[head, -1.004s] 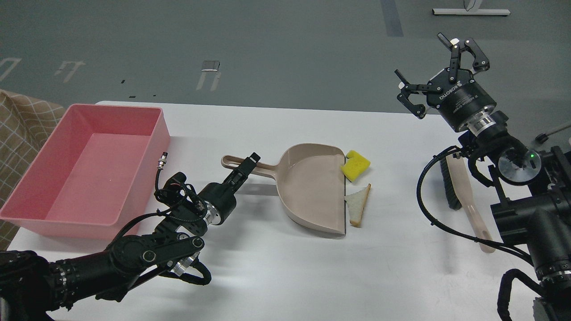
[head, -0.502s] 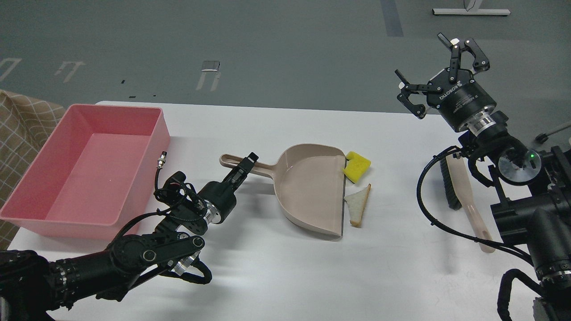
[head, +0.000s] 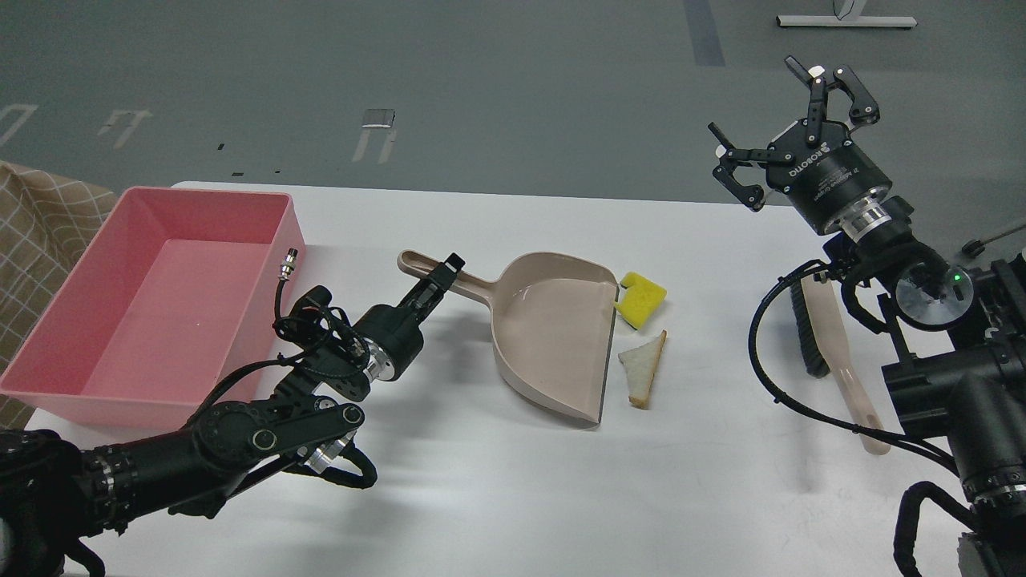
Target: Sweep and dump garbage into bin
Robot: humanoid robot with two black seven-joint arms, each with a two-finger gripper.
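Left gripper (head: 442,276): closed on the dustpan handle (head: 449,280), its 2 fingers pinching the beige stem about halfway along.
Right gripper (head: 789,120): raised above the far right table edge, fingers spread wide, holding nothing.
Key relation: both garbage pieces lie just beyond the dustpan (head: 553,332) mouth, on the side away from the left gripper; the pan's long axis runs from handle at left to straight lip at right, so its mouth faces them.
Nearer arm: the left, through the pan; the right hangs well apart from the pieces but near the brush (head: 834,353), which lies untouched under that arm.
Sponge (head: 641,298): yellow, notched, touching or nearly touching the far end of the lip.
Bread slice (head: 645,369): white triangle with brown crust, just beside the lip, not on it.
Bin (head: 160,300): pink tub at the table's left end, nothing visible inside.
Judgement: the next move probably needs the brush to push both pieces leftward into the pan.
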